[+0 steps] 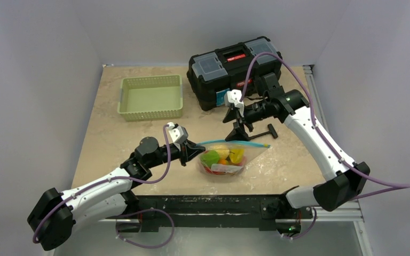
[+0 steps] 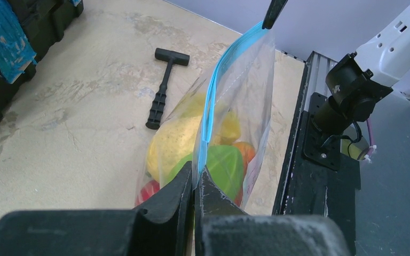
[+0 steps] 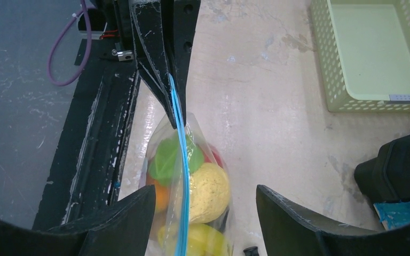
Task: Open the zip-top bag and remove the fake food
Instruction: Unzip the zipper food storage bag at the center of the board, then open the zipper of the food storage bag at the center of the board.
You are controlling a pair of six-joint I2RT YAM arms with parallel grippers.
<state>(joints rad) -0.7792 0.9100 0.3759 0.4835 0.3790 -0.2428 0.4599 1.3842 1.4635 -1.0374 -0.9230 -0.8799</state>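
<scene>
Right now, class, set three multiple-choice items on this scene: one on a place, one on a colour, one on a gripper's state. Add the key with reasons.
1. Where does the green basket stand?
A. on the table, left of the black toolbox
B. on top of the toolbox
C. under the bag

2. What colour is the zip strip of the zip-top bag?
A. red
B. blue
C. yellow

3. What state is the left gripper in?
A. open above the basket
B. shut on the basket's rim
C. shut on the bag's zip strip

Key:
1 A: the top view shows the basket on the table, left of the toolbox.
2 B: both wrist views show a bright blue strip.
3 C: the left wrist view shows it pinching the strip's near end.
</scene>
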